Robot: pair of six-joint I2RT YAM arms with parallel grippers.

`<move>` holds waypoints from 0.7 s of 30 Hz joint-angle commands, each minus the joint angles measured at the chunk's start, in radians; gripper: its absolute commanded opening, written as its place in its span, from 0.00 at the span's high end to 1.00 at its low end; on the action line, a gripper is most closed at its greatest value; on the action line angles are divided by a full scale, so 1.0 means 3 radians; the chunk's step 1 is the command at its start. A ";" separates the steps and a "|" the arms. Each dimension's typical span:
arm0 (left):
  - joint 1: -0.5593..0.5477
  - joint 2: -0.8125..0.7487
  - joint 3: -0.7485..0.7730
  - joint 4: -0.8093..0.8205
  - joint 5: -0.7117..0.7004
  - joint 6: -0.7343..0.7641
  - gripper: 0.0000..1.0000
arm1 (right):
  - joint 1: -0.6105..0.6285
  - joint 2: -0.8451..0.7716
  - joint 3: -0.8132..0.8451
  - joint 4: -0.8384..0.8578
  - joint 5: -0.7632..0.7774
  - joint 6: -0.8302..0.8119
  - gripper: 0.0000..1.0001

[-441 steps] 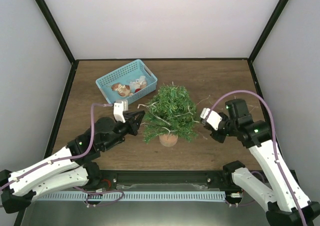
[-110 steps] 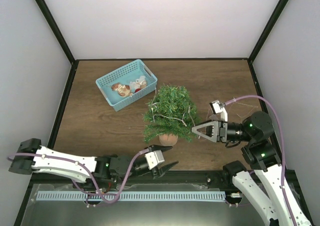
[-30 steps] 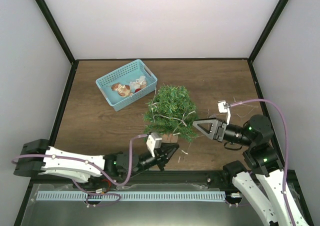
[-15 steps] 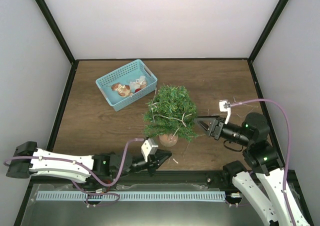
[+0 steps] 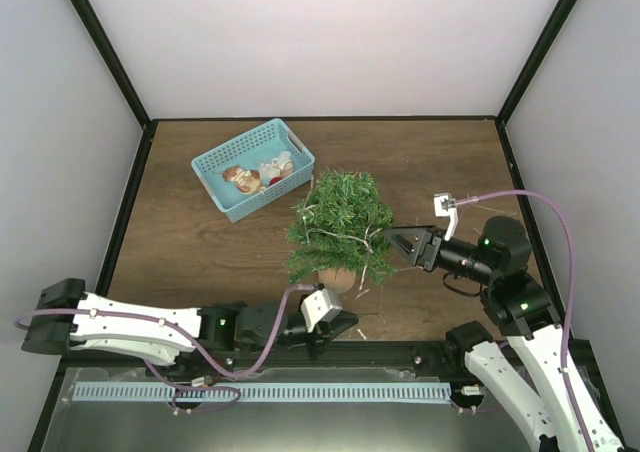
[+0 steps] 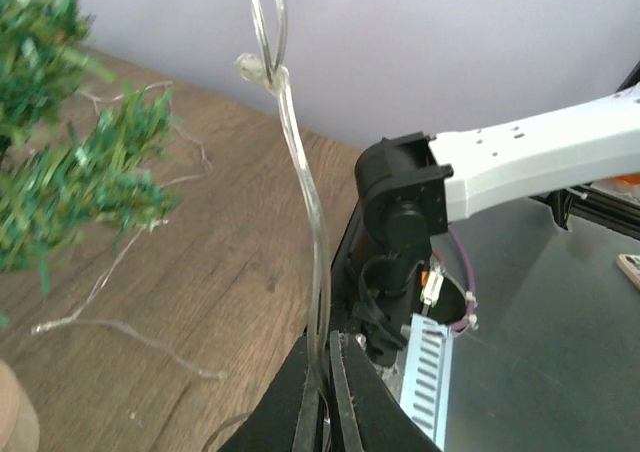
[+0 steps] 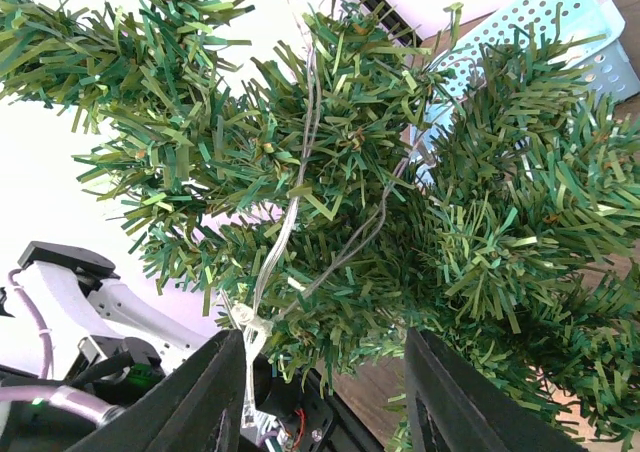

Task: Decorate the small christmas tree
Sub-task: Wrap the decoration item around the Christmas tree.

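Note:
The small christmas tree (image 5: 341,224) stands mid-table in its terracotta pot (image 5: 335,278). A clear light string (image 5: 345,234) is draped through its branches. My left gripper (image 5: 343,324) is well above the table by the near edge, in front of the pot, shut on the string. In the left wrist view the string (image 6: 308,222) rises from my shut gripper (image 6: 328,350) to a knot, with tree branches (image 6: 70,177) at left. My right gripper (image 5: 393,242) is open at the tree's right side. In the right wrist view its jaws (image 7: 325,377) stand wide apart under the branches (image 7: 440,222), and a knotted strand (image 7: 288,207) hangs there.
A light-blue basket (image 5: 225,194) with several ornaments (image 5: 258,175) sits back left of the tree; it also shows in the right wrist view (image 7: 565,22). Loose string ends lie on the wood (image 5: 364,294) by the pot. The right arm's base (image 6: 400,207) stands near my left gripper.
My left gripper has moved right and toward the near edge, still holding the string. My right gripper has edged closer to the tree's right side with its jaws spread wider.

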 commanded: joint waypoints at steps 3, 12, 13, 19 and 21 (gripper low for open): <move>0.0021 0.0484 0.0515 0.0082 0.0098 0.0277 0.96 | -0.0003 -0.0063 0.0158 0.0030 0.0174 -0.0079 0.54; 0.0045 0.0795 0.0633 -0.0253 0.0149 -0.0025 0.96 | -0.0005 -0.0155 0.0320 -0.0159 0.0452 -0.0195 0.51; 0.0050 0.0773 0.0600 -0.0330 0.0138 -0.0088 0.96 | -0.0004 -0.0171 0.0324 -0.0171 0.0482 -0.0209 0.50; 0.0057 0.0562 0.0373 -0.0381 0.0124 -0.0244 0.96 | -0.0003 -0.0240 0.0271 -0.0118 0.0527 -0.0223 0.50; 0.0066 0.0567 0.0390 -0.0355 0.0118 -0.0223 0.96 | -0.0005 -0.0200 0.0247 -0.0045 0.0364 -0.0227 0.51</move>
